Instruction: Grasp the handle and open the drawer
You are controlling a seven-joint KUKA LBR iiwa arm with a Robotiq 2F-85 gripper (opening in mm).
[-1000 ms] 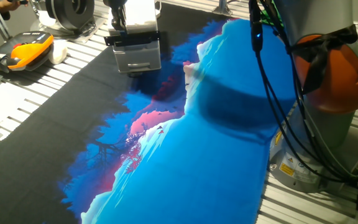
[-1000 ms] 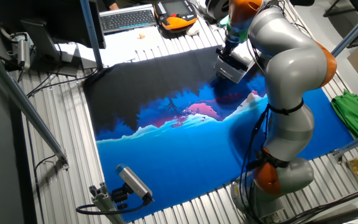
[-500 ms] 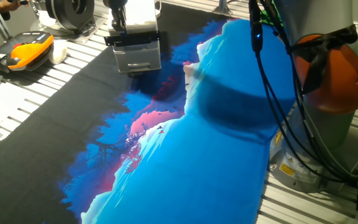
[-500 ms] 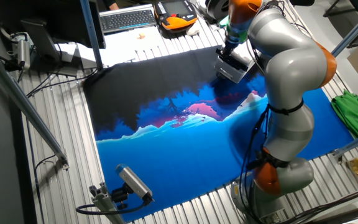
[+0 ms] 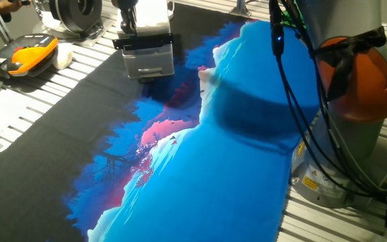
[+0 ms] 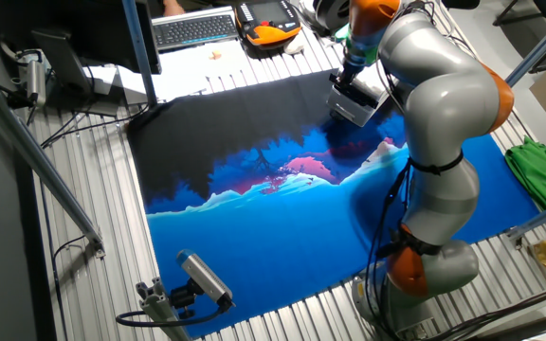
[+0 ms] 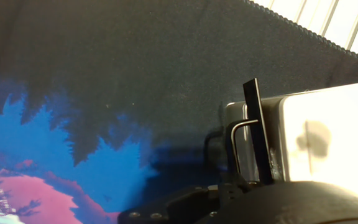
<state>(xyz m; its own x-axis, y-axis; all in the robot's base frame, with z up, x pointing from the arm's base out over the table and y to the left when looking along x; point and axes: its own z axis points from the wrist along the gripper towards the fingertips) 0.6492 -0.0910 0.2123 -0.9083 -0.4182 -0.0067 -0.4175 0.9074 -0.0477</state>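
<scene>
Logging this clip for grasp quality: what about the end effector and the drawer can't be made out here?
- End effector: fingertips can be made out in both fixed views; gripper shut.
- Handle: hand view shows it edge-on; contact unseen.
- Drawer: front can be made out; it looks shut.

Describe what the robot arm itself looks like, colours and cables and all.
The arm has rounded silver-grey segments with orange bands at the joints. Black cables hang in a bundle beside its base, which carries a yellow warning label. The gripper looks dark; its jaws are shut.
</scene>
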